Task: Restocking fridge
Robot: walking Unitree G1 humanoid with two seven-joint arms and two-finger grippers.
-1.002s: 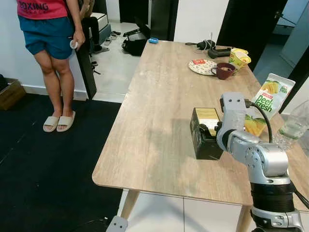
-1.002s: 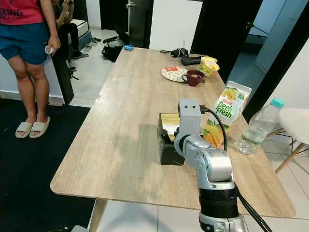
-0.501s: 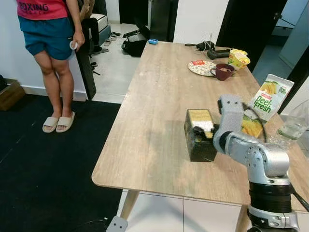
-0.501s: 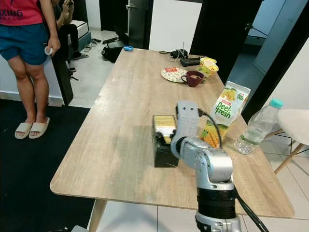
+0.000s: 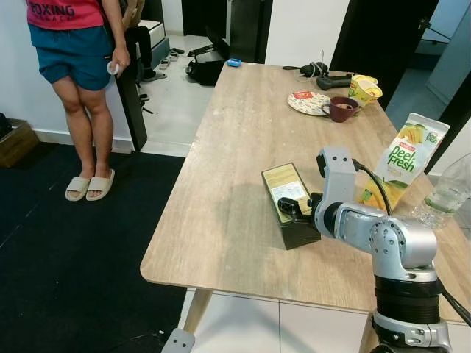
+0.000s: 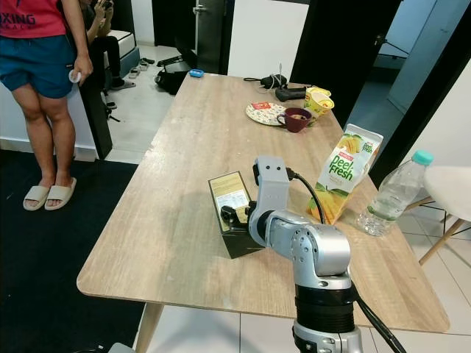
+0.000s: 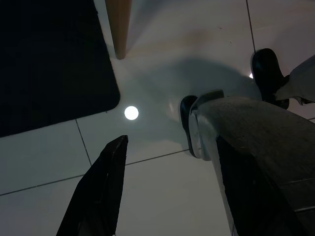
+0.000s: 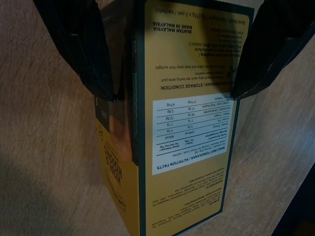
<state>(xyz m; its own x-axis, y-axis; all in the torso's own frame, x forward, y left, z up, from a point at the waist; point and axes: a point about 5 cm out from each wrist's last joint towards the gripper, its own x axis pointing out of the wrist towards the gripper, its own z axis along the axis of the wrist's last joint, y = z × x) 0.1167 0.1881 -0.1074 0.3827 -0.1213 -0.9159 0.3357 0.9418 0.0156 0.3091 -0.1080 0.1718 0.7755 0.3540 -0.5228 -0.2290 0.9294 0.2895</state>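
- Carton, dark green with yellow faces and a white nutrition panel, lies near the front edge of the counter, clamped between the two black fingers of the right pincer.
- Seen from the right wrist, one finger presses each long side of the carton, and the printed yellow face is turned toward the camera.
- Right pincer reaches in from the robot's right, its silver forearm bent across the counter's near corner and a black cable looping off the wrist.
- Just beyond that arm stands a tall juice pack, upright, white and green with yellow fruit on it.
- Beside the juice pack, at the counter's right edge, is a clear plastic water bottle with a teal cap.
- Farther back on the counter sit a patterned plate, a dark red mug touching its rim, and a yellow snack cup just behind the mug.
- Near the far end lie a black gadget with a coiled cable and a small blue item.
- Left pincer hangs low over pale floor tiles, its fingers spread apart with nothing between them; a wooden counter leg, a dark rug and the robot's own foot show below it.
- A person in a pink top, blue shorts and pale sandals stands on the dark rug at the left, well apart from the counter, with a small white thing in one hand.
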